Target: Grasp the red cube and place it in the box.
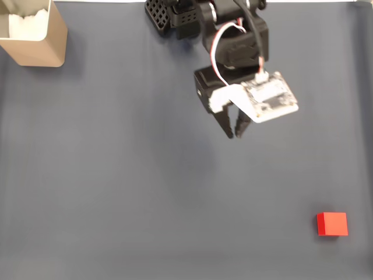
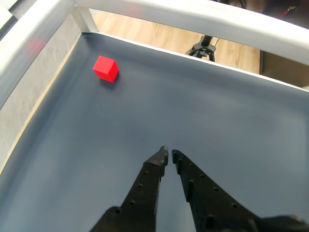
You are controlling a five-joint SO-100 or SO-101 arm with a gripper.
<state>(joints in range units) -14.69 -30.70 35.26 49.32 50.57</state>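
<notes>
While the fixed view looks straight down on a dark blue-grey mat, the small bright red cube lies at about four o'clock from the picture's centre, near the lower right corner. Its faces are plain and matte, its edges crisp, and it sits flat on the mat with bare surface on all sides. The tan cardboard-coloured box with rounded corners stands at ten o'clock, in the upper left corner, open on top with white padding visible inside. It is well apart from the cube, diagonally across the mat. The black arm reaches down from twelve o'clock, carrying a white circuit board with red and white wires. The black two-finger gripper hangs just above centre, its jaws nearly closed with only a thin gap and nothing between them. Wide open mat separates the gripper from both cube and box.

Seen from the wrist view, the gripper points up from six o'clock, its fingertips almost touching and holding nothing. The red cube sits at about eleven o'clock, near the mat's far left corner, showing three faces. A pale metal rail borders the mat along the top and left. Beyond the rail there is wooden floor and a black tripod foot. Bare mat spreads between the fingertips and the cube.
</notes>
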